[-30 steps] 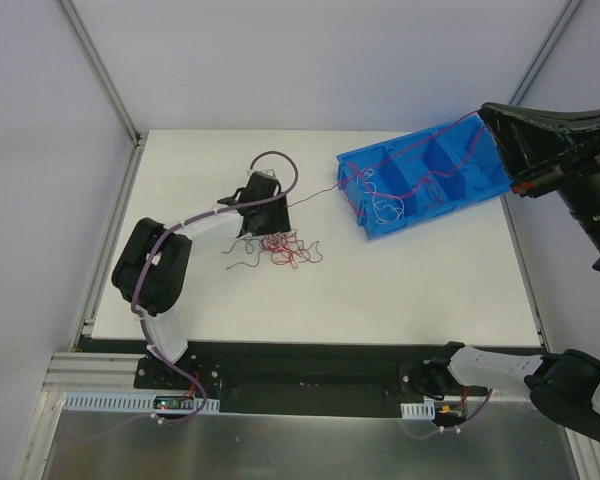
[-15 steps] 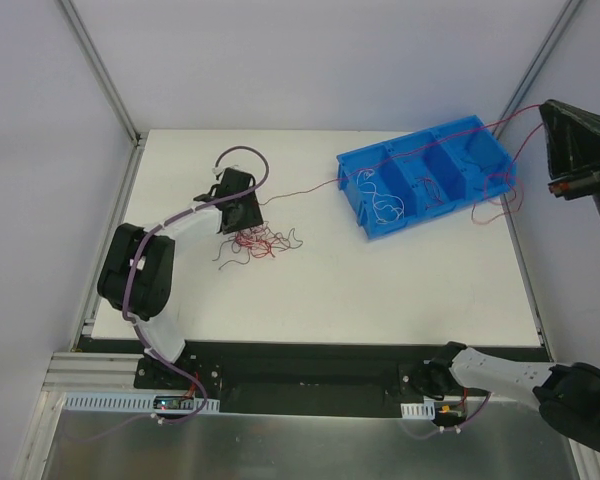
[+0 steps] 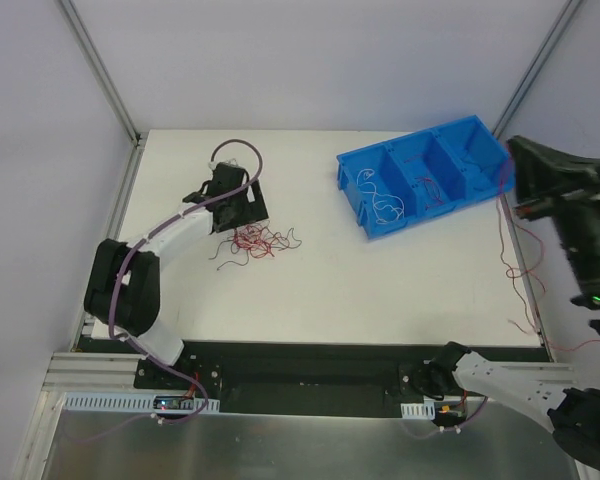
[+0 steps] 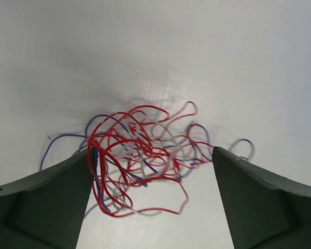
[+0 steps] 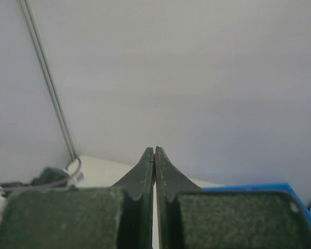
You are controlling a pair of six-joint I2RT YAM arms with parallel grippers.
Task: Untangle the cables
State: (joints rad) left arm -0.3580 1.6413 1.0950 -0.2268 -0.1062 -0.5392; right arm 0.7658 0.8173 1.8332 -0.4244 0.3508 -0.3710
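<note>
The left pincer (image 4: pixel 151 153) is wide apart, low over the tangle of cables (image 3: pixel 255 240) on the table (image 3: pixel 400 290). The right pincer (image 5: pixel 154 151) pinches one red cable (image 3: pixel 508 250), its arm held high past the blue box (image 3: pixel 351 196)

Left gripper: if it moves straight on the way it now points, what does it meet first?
The left gripper would probably meet the cable tangle first, lying between its open fingers on the table; depth is unclear.

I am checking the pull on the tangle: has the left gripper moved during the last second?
Yes. The left gripper has shifted left, farther from the blue bin, which stayed put.
</note>
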